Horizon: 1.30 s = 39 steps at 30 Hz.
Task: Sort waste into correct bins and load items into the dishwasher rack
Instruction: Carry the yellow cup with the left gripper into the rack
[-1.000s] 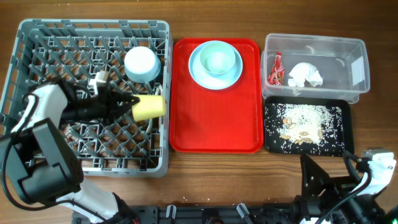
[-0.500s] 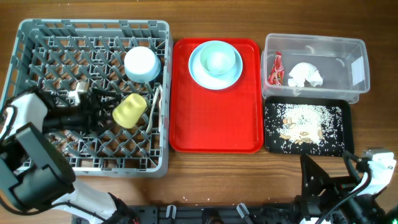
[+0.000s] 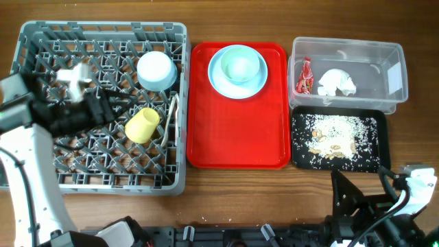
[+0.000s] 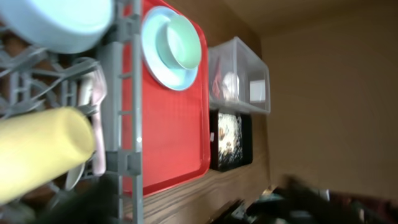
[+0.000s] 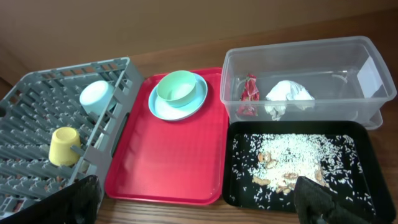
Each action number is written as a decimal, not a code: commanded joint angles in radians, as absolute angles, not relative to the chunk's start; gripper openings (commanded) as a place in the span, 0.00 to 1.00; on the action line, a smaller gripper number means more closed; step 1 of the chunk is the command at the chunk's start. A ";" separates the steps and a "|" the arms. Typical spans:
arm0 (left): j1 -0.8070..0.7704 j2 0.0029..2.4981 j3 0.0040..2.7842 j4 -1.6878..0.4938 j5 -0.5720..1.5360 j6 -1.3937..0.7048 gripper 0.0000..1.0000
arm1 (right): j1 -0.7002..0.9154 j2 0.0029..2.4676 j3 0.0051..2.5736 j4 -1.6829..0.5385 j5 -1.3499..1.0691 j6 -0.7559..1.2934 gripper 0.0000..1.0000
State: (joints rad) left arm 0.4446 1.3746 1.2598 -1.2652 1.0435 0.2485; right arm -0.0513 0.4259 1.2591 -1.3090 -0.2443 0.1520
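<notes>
Since a second ago the left end effector has let go of the yellow-green plastic cup and drawn back toward the left side of the large square grey plastic dishwasher rack. Its fingers stand spread and clear of the cup, which now lies tilted on the lattice floor near the rack's right wall instead of hanging in the grip there. Nothing else has shifted. Overhead, a small pale blue-white bowl sits mouth down in the rack, and white plastic cutlery lies just beside the cup. The left wrist view brings that cutlery close, while its own fingers are only dark blurs, well apart, at the lower edge. On the wooden worktop a flat red plastic tray bears a pale blue round plate with a pale green bowl on it. The right wrist view shows the right end effector spread wide and holding nothing. A clear plastic rectangular tub holds a crumpled white paper napkin and a small red printed snack wrapper. Beside it, a shallow black rectangular tray holds loose rice and crumb scraps.
</notes>
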 commanded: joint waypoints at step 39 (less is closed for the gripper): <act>-0.105 1.580 1.176 -1.018 -0.010 -0.439 0.04 | -0.053 0.418 1.256 -1.307 -0.252 0.133 1.00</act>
